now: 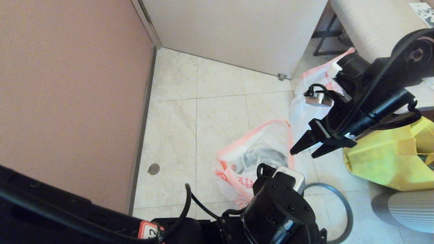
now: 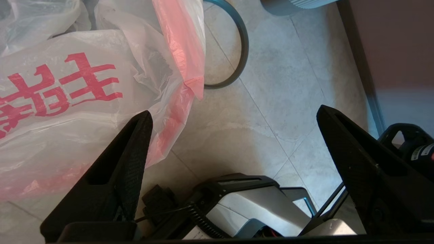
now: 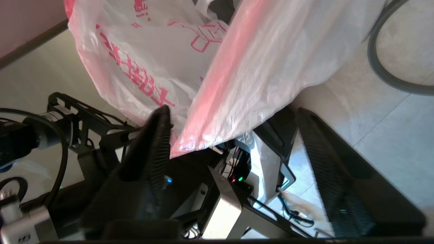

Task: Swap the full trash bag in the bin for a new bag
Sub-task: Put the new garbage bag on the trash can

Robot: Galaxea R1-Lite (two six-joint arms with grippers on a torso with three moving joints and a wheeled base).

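both claws (image 1: 305,149) open, new bag (image 1: 251,159) draped over bin.

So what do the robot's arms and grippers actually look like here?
Both arms are glossy black with round joint housings and loose black cables. The right gripper has two black, wedge-shaped fingers with ribbed inner pads; the left gripper has the same black tapered fingers. A silver camera block sits on the right wrist.

new bag (image 1: 252,156): white, pink-rimmed, red print, draped open over bin, lower centre | hoop (image 1: 342,203): grey, flat on floor, lower right | full trash bag (image 1: 305,105): upper right
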